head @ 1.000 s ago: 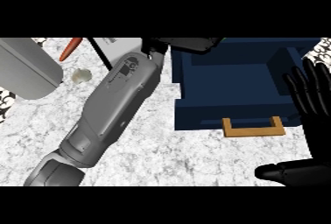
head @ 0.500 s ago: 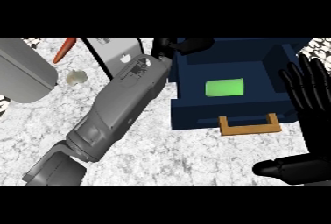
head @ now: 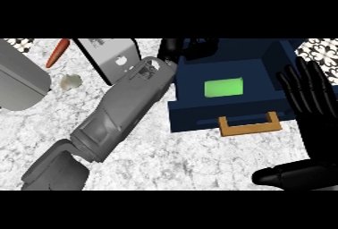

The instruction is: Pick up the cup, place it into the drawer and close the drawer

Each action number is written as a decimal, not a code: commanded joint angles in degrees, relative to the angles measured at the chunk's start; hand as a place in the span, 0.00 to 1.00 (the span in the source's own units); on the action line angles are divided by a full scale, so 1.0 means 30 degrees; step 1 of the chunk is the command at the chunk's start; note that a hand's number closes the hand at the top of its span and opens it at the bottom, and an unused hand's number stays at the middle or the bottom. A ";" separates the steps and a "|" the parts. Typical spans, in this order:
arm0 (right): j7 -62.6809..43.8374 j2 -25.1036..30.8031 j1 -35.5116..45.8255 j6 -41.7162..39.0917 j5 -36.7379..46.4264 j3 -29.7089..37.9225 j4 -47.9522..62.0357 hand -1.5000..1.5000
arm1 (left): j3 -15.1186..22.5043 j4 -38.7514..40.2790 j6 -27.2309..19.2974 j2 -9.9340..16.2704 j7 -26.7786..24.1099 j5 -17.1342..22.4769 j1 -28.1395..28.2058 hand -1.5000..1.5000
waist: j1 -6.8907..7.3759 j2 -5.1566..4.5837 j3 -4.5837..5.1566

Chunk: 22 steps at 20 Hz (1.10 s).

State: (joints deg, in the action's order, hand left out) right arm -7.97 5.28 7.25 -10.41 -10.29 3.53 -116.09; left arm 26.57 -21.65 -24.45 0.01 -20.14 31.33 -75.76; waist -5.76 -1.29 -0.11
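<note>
The navy drawer [head: 198, 118] stands pulled out over the marble counter, its wooden handle [head: 251, 126] facing me. Inside it lies a green cup [head: 224, 87], seen as a bright green block on the drawer's floor, with nothing touching it. My left forearm runs diagonally from the lower left, and my left hand [head: 188, 48] hovers at the drawer's far left corner, fingers relaxed and holding nothing. At the right edge my right hand [head: 309, 96] rests open beside the drawer, fingers up, thumb low.
A grey rounded container [head: 20, 82] sits at the far left. Behind it are a red carrot-like item [head: 58, 53], a small pale lump [head: 70, 81] and a dark-framed grey slab [head: 109, 56].
The left arm has swung right and pulled back toward the drawer's far left corner. The green cup, hidden a second ago, now lies uncovered in the drawer. The right hand stayed put.
</note>
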 commanded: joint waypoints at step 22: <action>-0.0300 0.1199 -0.0820 -0.2016 -0.3396 0.1533 -0.0547 1.00 | -0.0253 -0.3838 0.0393 0.0000 -0.1426 0.4470 0.0754 0.00 | 0.1664 0.0452 0.0028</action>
State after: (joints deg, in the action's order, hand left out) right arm -9.54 6.47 6.44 -13.60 -18.55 6.02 -117.52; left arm 27.51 -30.06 -23.46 0.11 -25.45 43.79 -74.93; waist -2.56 -0.40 -0.03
